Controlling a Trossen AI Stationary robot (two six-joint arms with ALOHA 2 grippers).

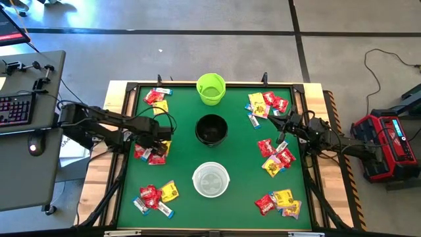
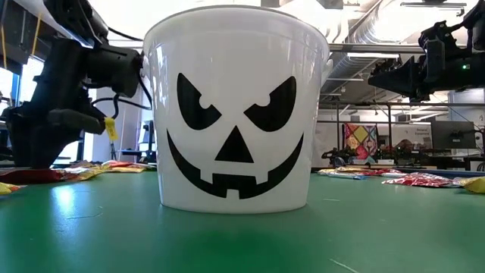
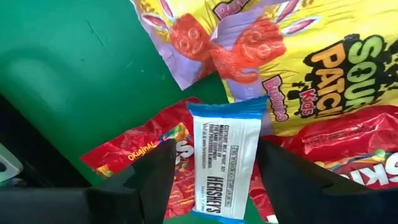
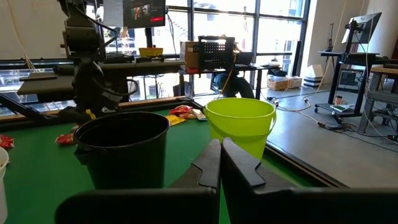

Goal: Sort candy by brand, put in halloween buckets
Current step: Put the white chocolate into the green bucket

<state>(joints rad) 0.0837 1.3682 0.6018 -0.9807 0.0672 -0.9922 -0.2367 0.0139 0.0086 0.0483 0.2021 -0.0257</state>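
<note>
My left gripper (image 1: 155,142) points down, open, over the candy pile at the table's left middle (image 1: 151,154). Its fingers stand on either side of a pale blue-white Hershey's packet (image 3: 225,155), apart from it. That packet lies on red Skittles packets (image 3: 134,155), next to a yellow Sour Patch packet (image 3: 336,68). The lime green bucket (image 1: 210,88), black bucket (image 1: 211,129) and white bucket (image 1: 210,179) stand in a row down the table's middle. My right gripper (image 1: 281,121) waits shut and level at the right, facing the black bucket (image 4: 124,146) and green bucket (image 4: 241,124).
More piles of red, yellow and blue-white candy lie at the far left (image 1: 156,99), near left (image 1: 155,197), far right (image 1: 266,105), right middle (image 1: 276,157) and near right (image 1: 279,203). The white bucket (image 2: 235,114) fills the low view. A raised frame (image 1: 122,131) rims the green mat.
</note>
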